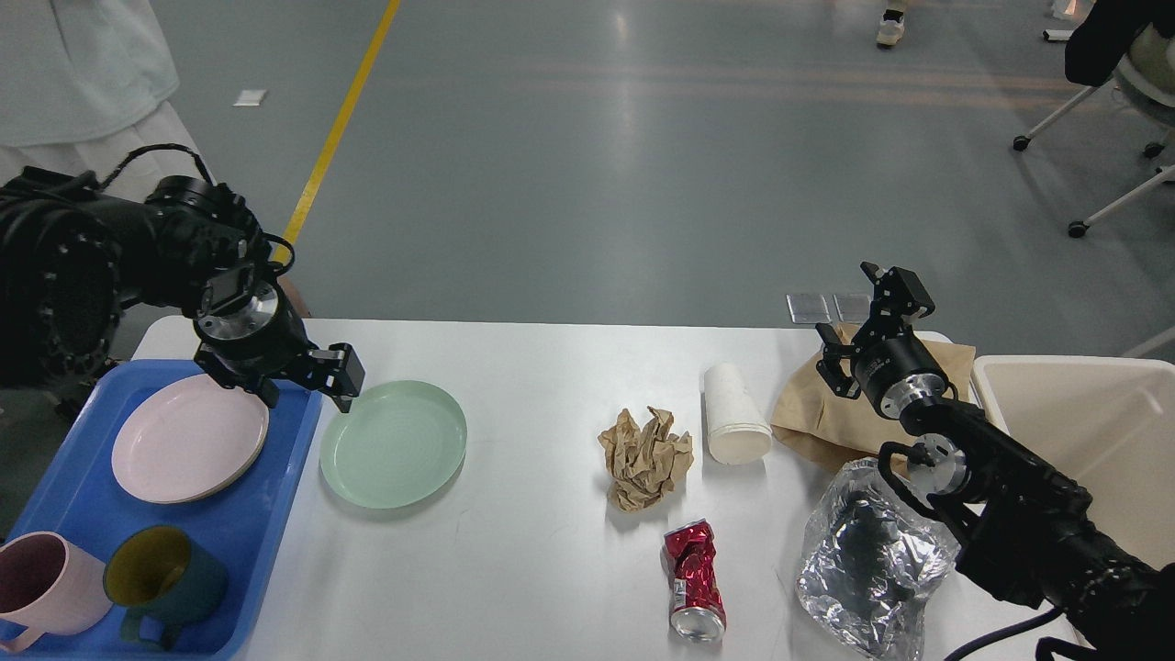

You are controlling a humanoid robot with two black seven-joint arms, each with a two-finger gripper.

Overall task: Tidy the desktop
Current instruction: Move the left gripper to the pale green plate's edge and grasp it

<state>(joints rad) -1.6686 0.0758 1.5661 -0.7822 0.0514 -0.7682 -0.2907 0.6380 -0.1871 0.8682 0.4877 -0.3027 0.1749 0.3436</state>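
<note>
The white desktop (542, 569) carries dishes and litter. A pale green plate (393, 443) lies on it just right of the blue tray (266, 514). My left gripper (301, 384) is open and empty, high over the tray's right rim, between the green plate and a pink plate (188, 438) in the tray. My right gripper (865, 321) is open and empty, hovering over a brown paper bag (817, 418) at the far right. A crumpled brown paper ball (644, 456), a white paper cup (732, 413) on its side and a crushed red can (694, 578) lie mid-table.
A pink mug (41, 578) and a dark green mug (165, 578) stand in the tray's near end. A crinkled silver foil bag (867, 560) lies under my right forearm. A beige bin (1092, 413) stands off the table's right edge. A person stands at the far left.
</note>
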